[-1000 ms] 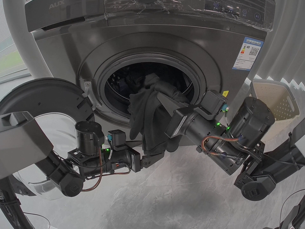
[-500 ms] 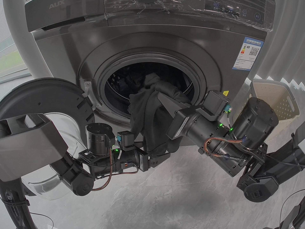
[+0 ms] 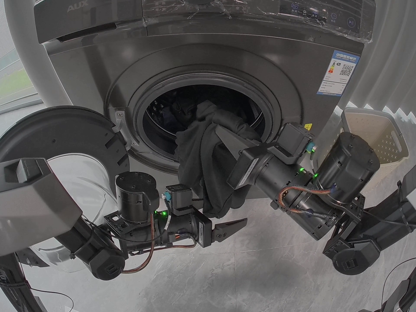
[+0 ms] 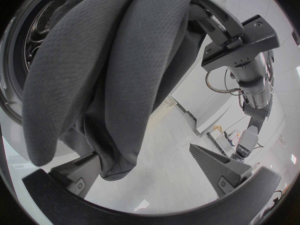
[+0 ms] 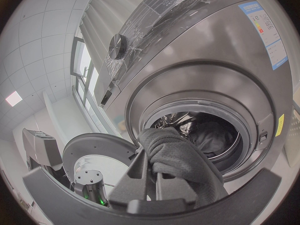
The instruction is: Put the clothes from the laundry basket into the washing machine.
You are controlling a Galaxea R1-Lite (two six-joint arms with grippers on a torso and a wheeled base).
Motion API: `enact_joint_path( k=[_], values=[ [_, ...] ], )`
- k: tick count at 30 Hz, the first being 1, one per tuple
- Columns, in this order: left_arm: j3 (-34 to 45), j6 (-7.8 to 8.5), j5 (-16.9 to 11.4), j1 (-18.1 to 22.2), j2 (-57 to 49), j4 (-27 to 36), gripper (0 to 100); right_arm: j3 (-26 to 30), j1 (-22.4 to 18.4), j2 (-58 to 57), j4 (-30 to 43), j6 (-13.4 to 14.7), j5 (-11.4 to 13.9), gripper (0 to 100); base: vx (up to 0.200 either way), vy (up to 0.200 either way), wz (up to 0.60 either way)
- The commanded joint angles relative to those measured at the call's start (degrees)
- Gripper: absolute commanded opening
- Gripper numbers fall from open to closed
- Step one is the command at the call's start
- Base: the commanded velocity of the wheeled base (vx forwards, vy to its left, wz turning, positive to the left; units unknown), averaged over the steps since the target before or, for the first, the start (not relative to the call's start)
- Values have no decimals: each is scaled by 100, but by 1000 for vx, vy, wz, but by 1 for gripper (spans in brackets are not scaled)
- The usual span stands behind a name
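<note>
The right gripper [image 3: 222,131] is clamped tight on a dark garment [image 3: 201,165] draped over the lip of the washing machine [image 3: 130,61] opening, half inside. Just below its hem, the left gripper [image 3: 232,229] gapes wide, holding nothing.

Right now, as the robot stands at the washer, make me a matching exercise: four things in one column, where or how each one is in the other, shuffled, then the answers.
Things
1. left gripper
2. right gripper
3. machine door
4. laundry basket

States
A. shut on the dark garment at the drum opening
B. swung open, on the robot's left
C. open, just below the garment's hanging end
D. on the floor to the right of the washing machine

Pairs: 1-C, 2-A, 3-B, 4-D
</note>
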Motion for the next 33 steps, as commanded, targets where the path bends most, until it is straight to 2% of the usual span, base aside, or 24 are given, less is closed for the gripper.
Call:
enact_joint_path(
  k=[1, 6, 11, 18, 23, 33],
  values=[
    [-72, -6, 39, 2, 27, -105, 100, 1, 1, 10, -1, 2, -4, 0, 0, 0, 0],
    [-116, -23, 74, 55, 194, -325, 100, 9, 1, 10, -1, 2, -4, 0, 0, 0, 0],
    [-72, -208, 74, 2, 194, -342, 100, 9, 1, 36, -1, 2, -4, 0, 0, 0, 0],
    [-142, -173, 197, 37, 502, -386, 100, 18, 1, 36, -45, -7, -4, 0, 0, 0, 0],
    [-248, -173, 267, 284, 853, -623, 100, 80, 10, 45, -71, -7, -4, 0, 0, 0, 0],
    [-555, -199, 390, 284, 994, -694, 100, 88, 10, 36, -71, -16, -4, 0, 0, 0, 0]
  ],
)
